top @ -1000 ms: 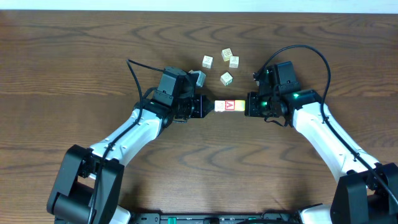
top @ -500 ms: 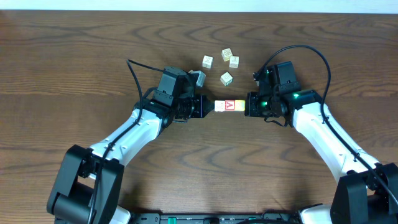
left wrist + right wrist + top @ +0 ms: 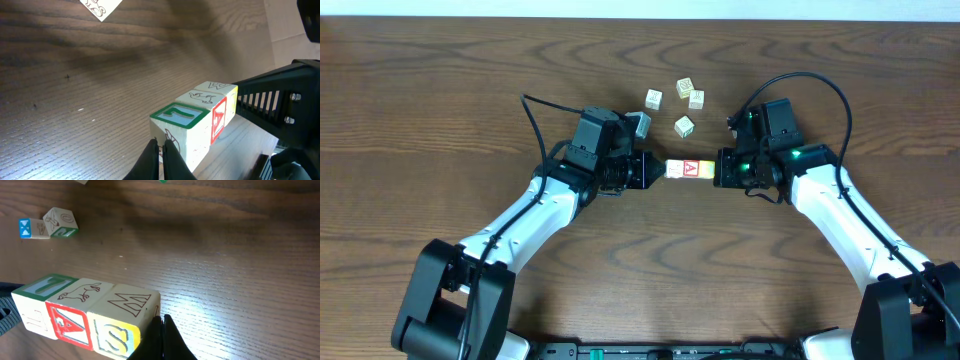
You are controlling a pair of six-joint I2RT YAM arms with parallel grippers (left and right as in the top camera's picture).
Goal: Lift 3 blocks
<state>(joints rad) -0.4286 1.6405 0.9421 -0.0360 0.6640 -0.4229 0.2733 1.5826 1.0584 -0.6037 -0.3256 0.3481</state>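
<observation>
Overhead, the row of three blocks (image 3: 687, 170) is seen unmoved since a second ago, clamped end to end at mid-desk (image 3: 430, 90) between the left claw (image 3: 657, 171) and right claw (image 3: 717, 170), both fully closed. The red "A" cube (image 3: 67, 322) is flanked by cream (image 3: 35, 312) and pale yellow (image 3: 117, 332); the long axis runs left-right.

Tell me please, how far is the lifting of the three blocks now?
Done: the three blocks are lined up in one row, the red "A" block in the middle. In hand: both arms' shut jaws press the row from its two ends. The row has already cleared the table.
</observation>
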